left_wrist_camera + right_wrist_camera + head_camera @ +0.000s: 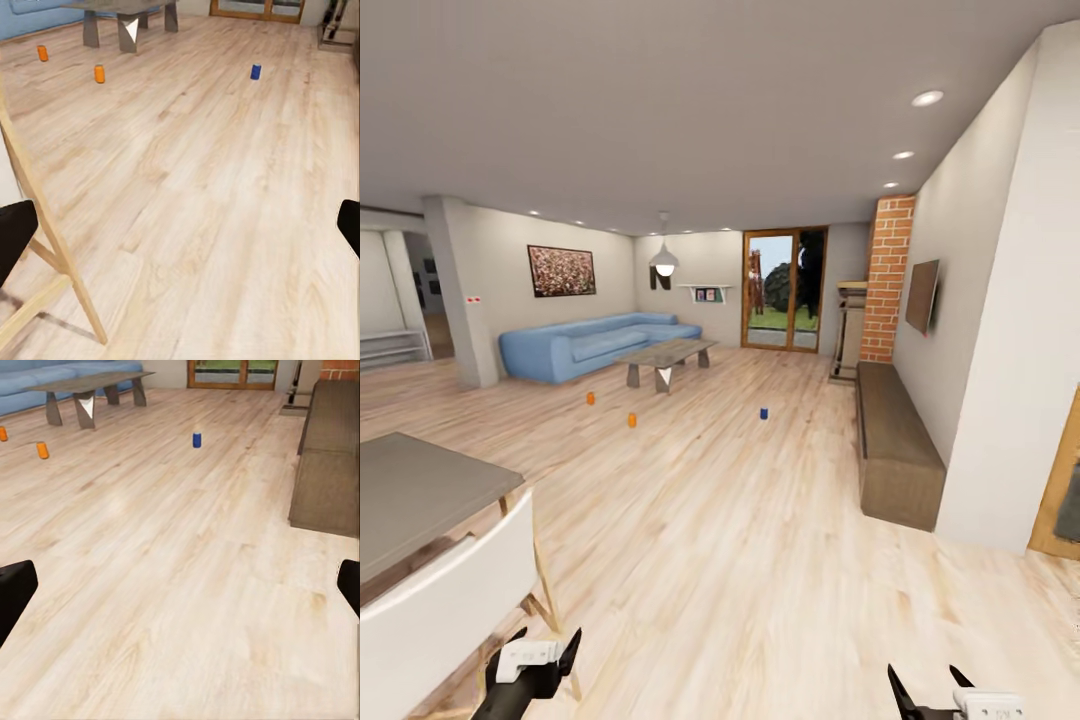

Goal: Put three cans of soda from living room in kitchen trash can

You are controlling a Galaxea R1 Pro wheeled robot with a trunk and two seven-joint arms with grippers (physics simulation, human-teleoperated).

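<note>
Cylindrical orange cans (590, 398) dot pale wood floor (740, 540); both tools (545, 640) (930, 682) spread, empty.

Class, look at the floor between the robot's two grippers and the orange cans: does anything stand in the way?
Nothing visible does. Bare wood floor runs from the left gripper and right gripper to both orange cans. The blue can stands off to the side.

pale plank wood floor (740, 520) with a soft sheen; rough red brick fireplace column (887, 280); blue cloth corner sofa (585, 345), matt.
</note>
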